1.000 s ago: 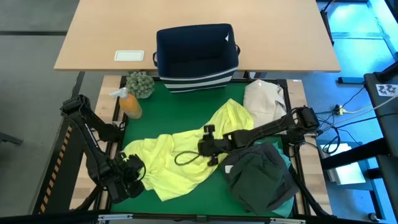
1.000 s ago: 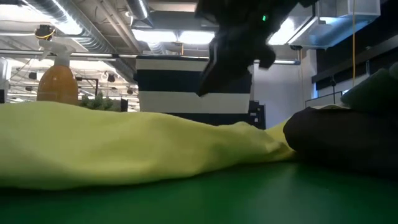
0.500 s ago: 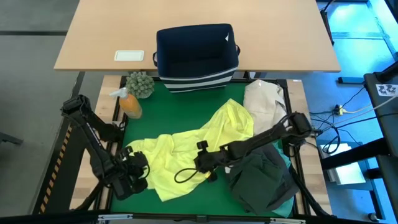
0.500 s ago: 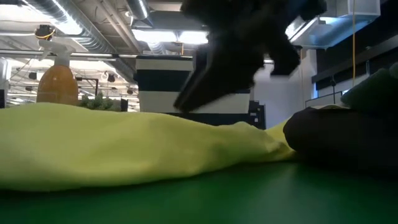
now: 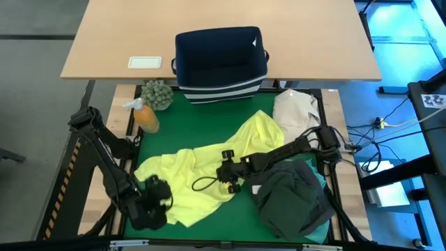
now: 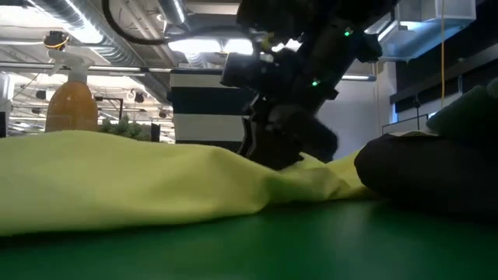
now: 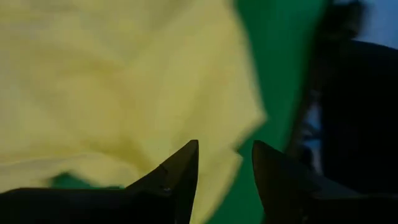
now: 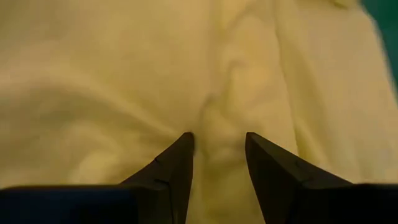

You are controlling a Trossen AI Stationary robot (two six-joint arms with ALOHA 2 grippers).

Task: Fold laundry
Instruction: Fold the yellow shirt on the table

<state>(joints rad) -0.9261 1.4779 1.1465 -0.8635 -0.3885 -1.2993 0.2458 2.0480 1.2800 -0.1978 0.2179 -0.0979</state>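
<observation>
Yellow shirt is being spread flat. Left gripper, at seven o'clock, and right gripper, mid-mat, are parted, nothing held. Next, an edge must be pinched.

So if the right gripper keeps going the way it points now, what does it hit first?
The yellow-green shirt. The right gripper, fingers apart, points straight at a raised wrinkle in the cloth. How far off the fabric is, I can't tell; it looks close.

Right gripper dropped onto yellow-green shirt; left gripper fingers parted.
</observation>
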